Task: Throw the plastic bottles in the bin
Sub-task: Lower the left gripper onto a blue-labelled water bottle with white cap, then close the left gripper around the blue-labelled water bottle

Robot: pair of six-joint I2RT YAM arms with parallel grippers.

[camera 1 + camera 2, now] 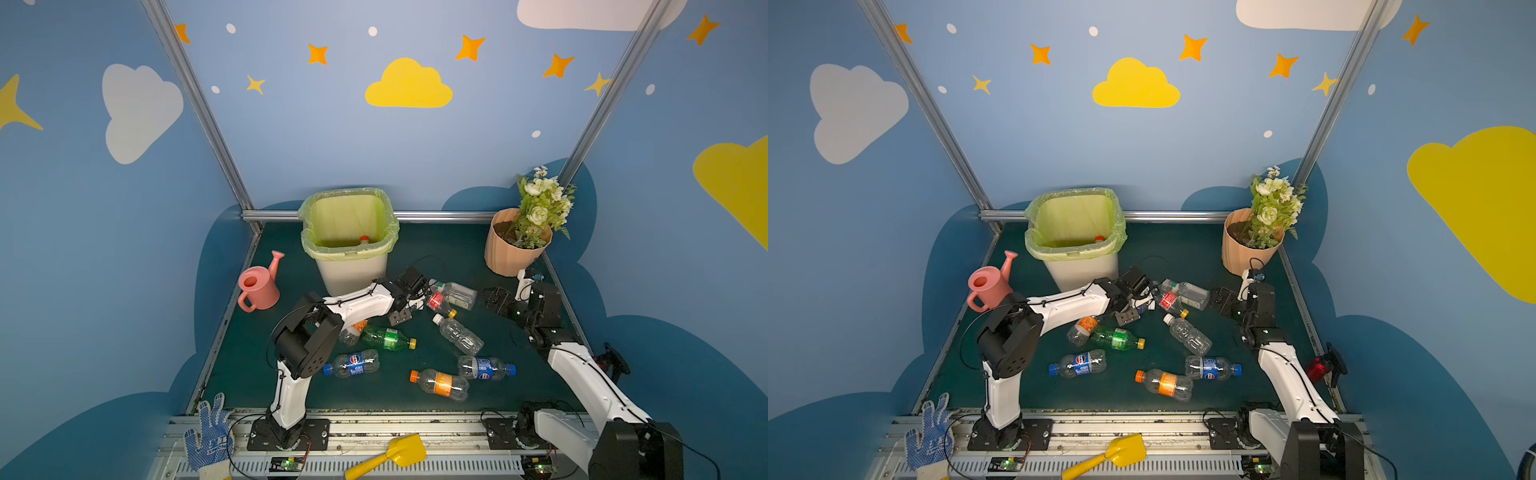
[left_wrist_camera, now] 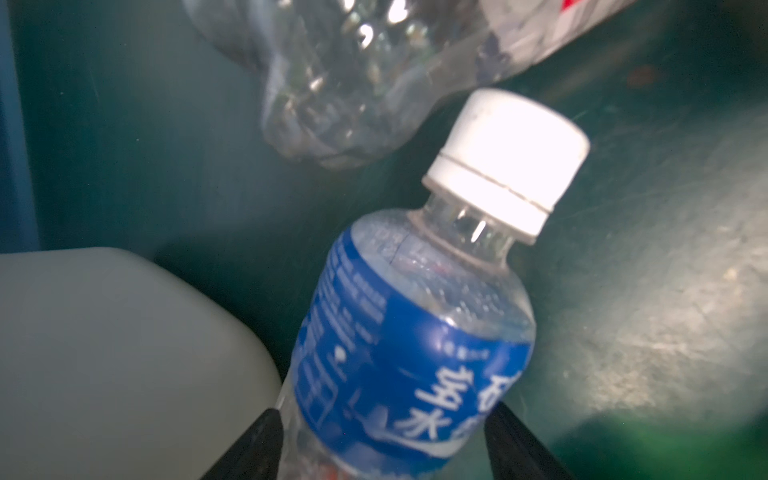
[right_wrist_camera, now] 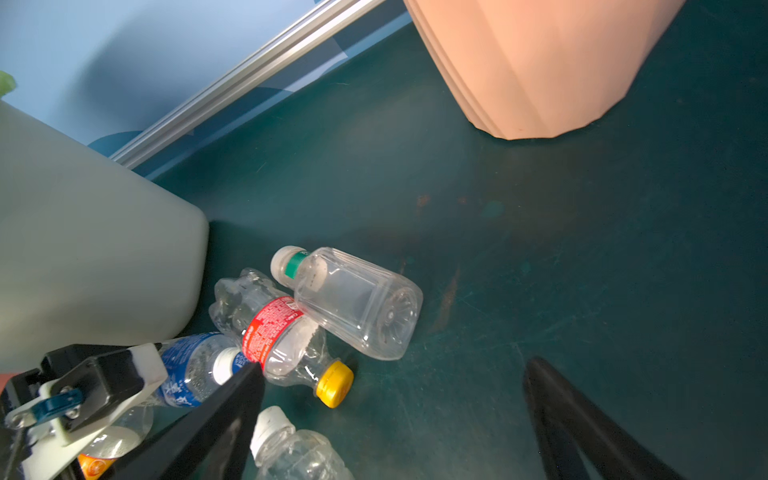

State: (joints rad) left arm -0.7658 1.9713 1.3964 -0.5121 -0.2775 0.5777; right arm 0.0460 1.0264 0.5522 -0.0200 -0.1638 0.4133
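Note:
My left gripper (image 2: 382, 440) is shut on a clear bottle with a blue label (image 2: 415, 353) and a white cap, low beside the white bin (image 1: 351, 274). In both top views the left gripper (image 1: 413, 303) reaches to the bin's right front corner. A red-labelled bottle with a yellow cap (image 3: 274, 328) and a square clear bottle (image 3: 357, 303) lie just beyond. My right gripper (image 3: 397, 370) is open over bare mat to their right. Several more plastic bottles lie on the mat: a green one (image 1: 386, 337), an orange-labelled one (image 1: 442, 383) and a blue-capped one (image 1: 486, 368). A red-capped bottle (image 1: 364, 239) sits inside the bin.
A pink watering can (image 1: 257, 284) stands left of the bin. A peach flowerpot (image 1: 513, 249) with flowers fills the back right corner, close behind the right gripper. A dotted glove (image 1: 208, 436) and a yellow scoop (image 1: 390, 455) lie on the front rail.

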